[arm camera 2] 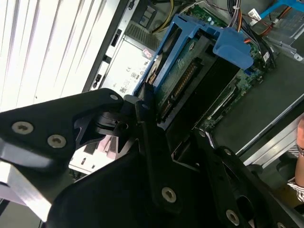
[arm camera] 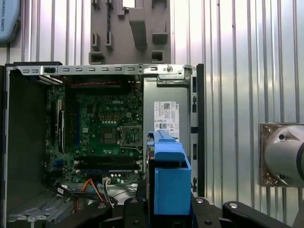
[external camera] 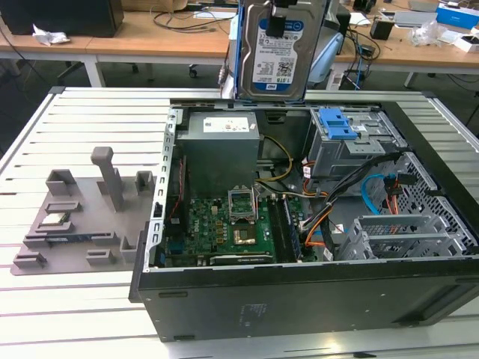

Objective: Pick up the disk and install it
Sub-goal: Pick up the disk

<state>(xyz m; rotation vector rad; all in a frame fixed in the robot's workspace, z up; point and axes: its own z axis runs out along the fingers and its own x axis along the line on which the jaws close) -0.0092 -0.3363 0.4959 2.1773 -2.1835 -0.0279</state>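
Note:
The disk (external camera: 275,48), a silver drive with a blue-and-white label in a bright blue bracket, hangs upright above the far edge of the open computer case (external camera: 299,299). My gripper (external camera: 278,21) is shut on its upper end. In the second wrist view the black fingers (arm camera 2: 147,123) clamp both sides of the disk (arm camera 2: 190,71), whose circuit side and blue bracket point down toward the case. The first wrist view looks along the disk's blue bracket edge (arm camera: 168,175), over the case's power supply (arm camera: 166,118).
Inside the case lie the motherboard (external camera: 224,224), a metal drive cage with a blue latch (external camera: 340,123) and a lower cage (external camera: 397,232) among orange and blue cables. A grey fixture tray (external camera: 75,217) holding a small silver chip (external camera: 54,219) sits on the slatted table at the exterior view's left.

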